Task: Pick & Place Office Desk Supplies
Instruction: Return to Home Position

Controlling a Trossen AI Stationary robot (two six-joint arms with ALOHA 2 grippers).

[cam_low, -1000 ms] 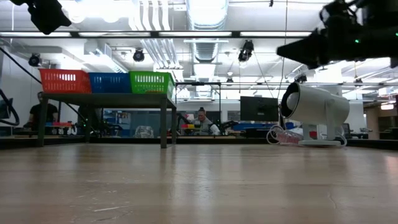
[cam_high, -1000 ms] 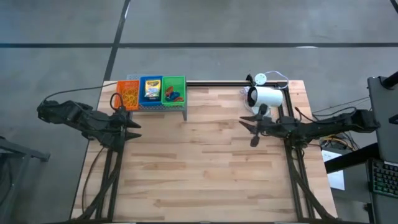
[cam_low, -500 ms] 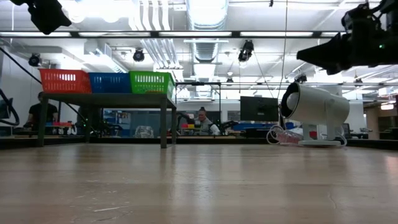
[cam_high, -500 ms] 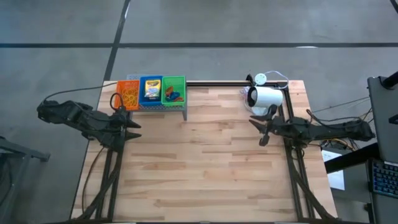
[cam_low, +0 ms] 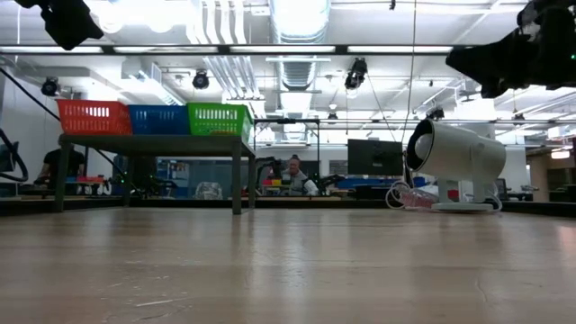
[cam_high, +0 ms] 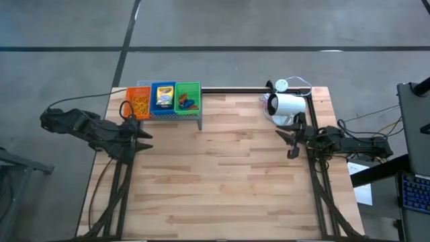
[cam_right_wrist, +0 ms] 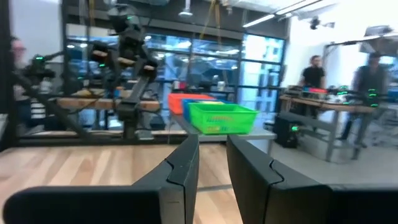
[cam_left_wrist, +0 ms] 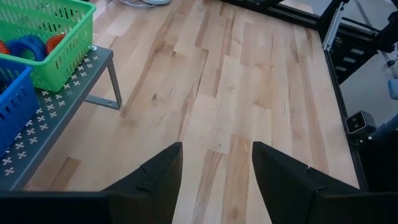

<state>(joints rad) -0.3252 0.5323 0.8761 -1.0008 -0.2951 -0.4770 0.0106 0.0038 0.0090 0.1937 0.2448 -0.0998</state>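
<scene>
Status: orange bin (cam_high: 139,102), blue bin (cam_high: 163,107) with crayon boxes (cam_high: 162,95), green bin (cam_high: 187,98) side by side on grey perforated shelf (cam_high: 178,115), far-left corner of surface (cam_high: 222,181). Left end effector (cam_high: 146,136) apart, empty, beside shelf. Right end effector (cam_high: 285,143) apart, empty, near white lamp device (cam_high: 287,105). Retract slow, clear of device.

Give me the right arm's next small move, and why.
Probably draw the right gripper back toward the right edge of the table, away from the white device beside it. The orange bin, blue bin and green bin all sit on the grey rack. Both grippers are open and empty, and the left gripper waits at the left edge.
</scene>
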